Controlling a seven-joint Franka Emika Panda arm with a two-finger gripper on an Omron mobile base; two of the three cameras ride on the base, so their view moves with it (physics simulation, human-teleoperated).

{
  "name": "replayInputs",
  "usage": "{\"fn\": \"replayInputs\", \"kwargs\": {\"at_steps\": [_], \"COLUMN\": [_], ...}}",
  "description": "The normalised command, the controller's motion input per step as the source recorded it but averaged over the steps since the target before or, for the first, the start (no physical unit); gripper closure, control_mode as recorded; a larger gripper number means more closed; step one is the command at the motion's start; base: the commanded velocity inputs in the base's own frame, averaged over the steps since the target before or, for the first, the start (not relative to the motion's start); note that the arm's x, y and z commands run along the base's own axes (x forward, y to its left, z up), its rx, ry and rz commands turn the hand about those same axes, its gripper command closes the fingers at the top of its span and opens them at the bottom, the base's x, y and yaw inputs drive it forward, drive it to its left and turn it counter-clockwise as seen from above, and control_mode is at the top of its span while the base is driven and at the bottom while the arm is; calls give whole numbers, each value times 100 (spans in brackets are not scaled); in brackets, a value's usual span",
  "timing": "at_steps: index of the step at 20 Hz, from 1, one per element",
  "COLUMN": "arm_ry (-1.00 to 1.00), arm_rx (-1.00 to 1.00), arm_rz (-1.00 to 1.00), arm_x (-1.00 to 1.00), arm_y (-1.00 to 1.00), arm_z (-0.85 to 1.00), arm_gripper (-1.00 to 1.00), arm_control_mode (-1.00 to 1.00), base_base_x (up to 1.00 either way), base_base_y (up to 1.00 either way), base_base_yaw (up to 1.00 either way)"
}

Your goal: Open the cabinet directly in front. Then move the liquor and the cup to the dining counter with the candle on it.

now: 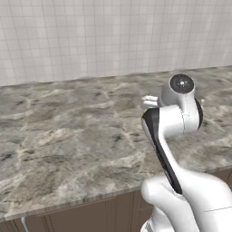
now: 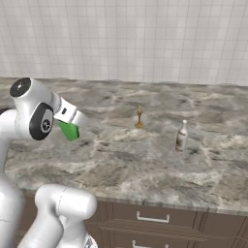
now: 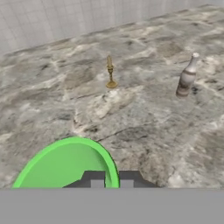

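- Left base view: you see the white arm bent over the wide grey-brown marbled stone bench, with brown drawer fronts below its front edge. The arm's own body hides the tool here, so judge nothing about the grip from this side.
- Right base view: the tool hangs above the bench's left part, closed on the small bright green tapered plastic cup, which is tilted and clear of the stone. The thin gold candlestick stands further back, and the small brownish bottle with a pale grey neck stands upright on the bench to its right, apart from it. So the liquor looks delivered, and the cup is the step in hand.
- Hand view: the green rim sits right at the dark fingertips, with bare stone ahead; candlestick and bottle stand well beyond. Your next move, as I judge it: bring the cup upright, lower it onto the bare stone, then release.
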Motion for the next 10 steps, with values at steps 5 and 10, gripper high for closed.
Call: {"fn": "replayInputs", "kwargs": {"at_steps": [5, 10], "arm_ry": [16, 5], "arm_rx": [0, 3], "arm_rz": [0, 0], "arm_x": [50, 27], "arm_y": [-26, -24], "arm_z": [-18, -22], "arm_gripper": [100, 100], "arm_control_mode": [-100, -100], "base_base_x": [0, 0], "base_base_y": [0, 0], "base_base_yaw": [0, 0]}}
